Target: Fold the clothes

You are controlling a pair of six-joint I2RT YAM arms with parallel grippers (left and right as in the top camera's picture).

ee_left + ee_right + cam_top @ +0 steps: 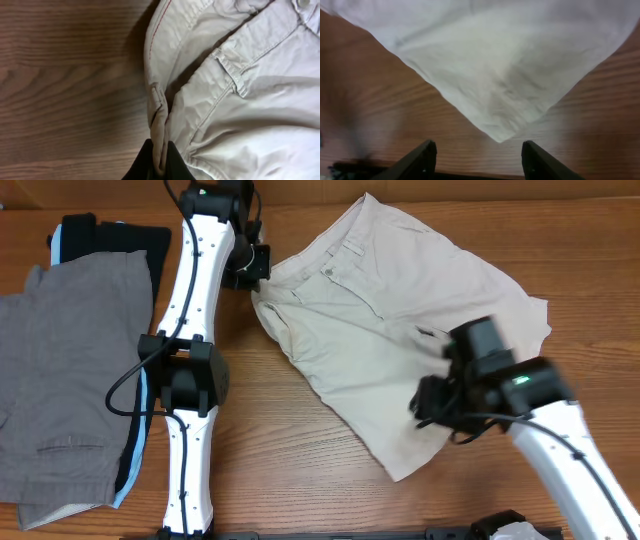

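My left pincer (159, 162) clamps the shorts (390, 330) at the waist as an anchor, my right pincer (477, 152) spread wide above a leg corner (501, 131), ready to grab

Cream shorts (390, 330) flat on wooden table (300, 475), left pincer (258, 282) at waistband, grey trousers (70, 380) far left.

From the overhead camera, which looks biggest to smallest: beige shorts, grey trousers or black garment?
1. beige shorts
2. grey trousers, cut off by the frame edge, so this is a close call
3. black garment, mostly covered
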